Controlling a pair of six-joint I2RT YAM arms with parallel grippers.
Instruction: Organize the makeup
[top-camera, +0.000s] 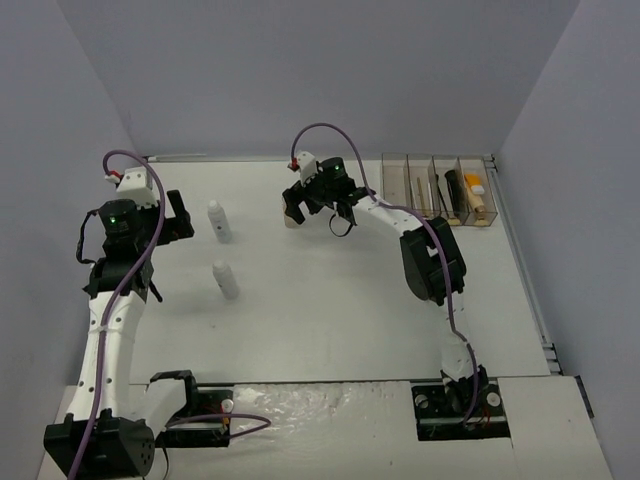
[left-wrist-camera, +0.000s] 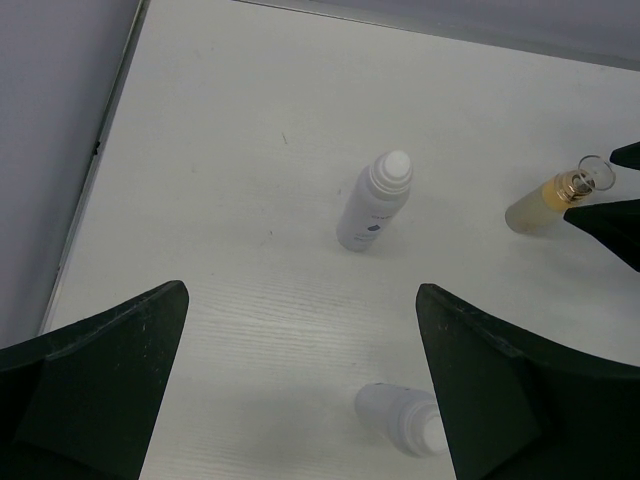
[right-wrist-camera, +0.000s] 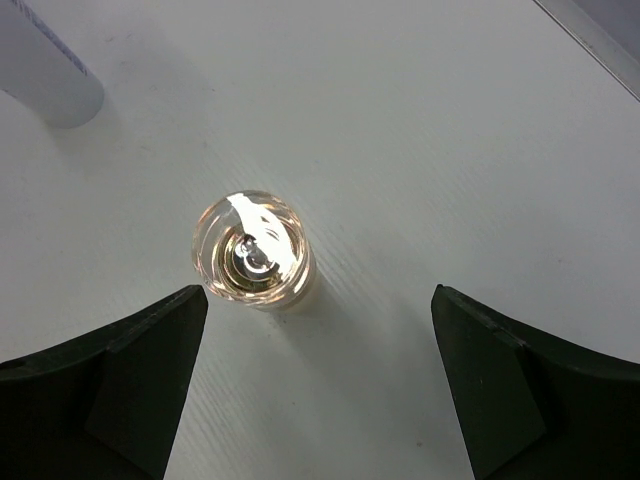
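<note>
Top view. Table (top-camera: 330, 320) with both arms reaching away from the near edge. A glass bottle (top-camera: 292, 218) of tan liquid stands upright near the table's 12 o'clock, just under the right gripper (top-camera: 300, 208). Two white bottles stand upright toward 10 o'clock, well apart from the glass bottle: the far white bottle (top-camera: 217, 220) and the near white bottle (top-camera: 226, 280). The left gripper (top-camera: 178, 222) hangs at 9 o'clock of the far white bottle, near it and apart. A clear box (top-camera: 395, 160) lies at 1 o'clock against the far edge. Its right-hand compartments hold thin pencils (top-camera: 418, 190), a black brush (top-camera: 455, 186) and an orange-capped beige tube (top-camera: 476, 200).

Left wrist view. The left gripper (left-wrist-camera: 300, 400) has its fingers spread wide and holds nothing. The far white bottle (left-wrist-camera: 375, 200) stands ahead at 12 o'clock, the near white bottle (left-wrist-camera: 405, 420) low between the fingers, and the glass bottle (left-wrist-camera: 555, 200) at 2 o'clock.

Right wrist view. The right gripper (right-wrist-camera: 315, 390) has its fingers spread wide. The glass bottle (right-wrist-camera: 252, 250), seen cap-on from above, stands just beyond the tips, touching neither finger.
</note>
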